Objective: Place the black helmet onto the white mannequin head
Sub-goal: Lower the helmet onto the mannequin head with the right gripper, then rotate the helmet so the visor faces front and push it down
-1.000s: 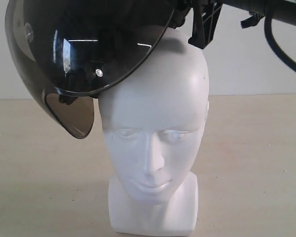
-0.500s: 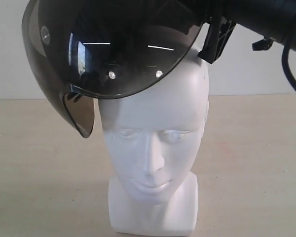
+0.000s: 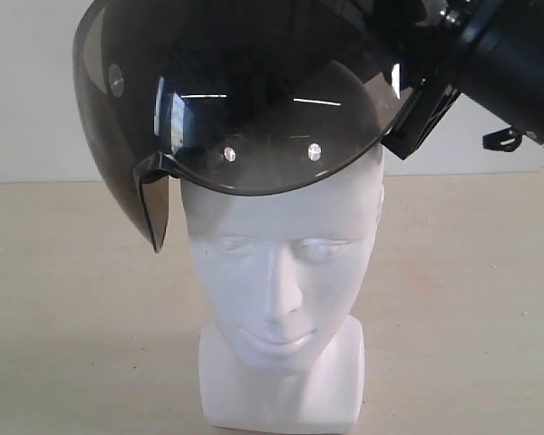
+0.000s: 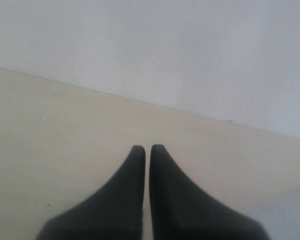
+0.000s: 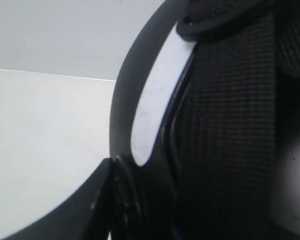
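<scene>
Black dome over a white crown: the matte black open-face helmet (image 3: pixel 254 54) hangs tilted over the smooth white bald mannequin head (image 3: pixel 281 263), carried by the right gripper (image 3: pixel 415 122).

The helmet's smoky tinted curved visor (image 3: pixel 131 145) covers the top of the forehead, and its corner on the left of the exterior view dips to brow level beside the temple. Whether the shell touches the crown cannot be told. The right gripper is clamped on the helmet's edge on the right of that view, and its wrist view shows rim and black woven lining (image 5: pixel 230 125). The left gripper (image 4: pixel 147 148) is empty, its jaws almost together over the pale beige table (image 3: pixel 63 299).
</scene>
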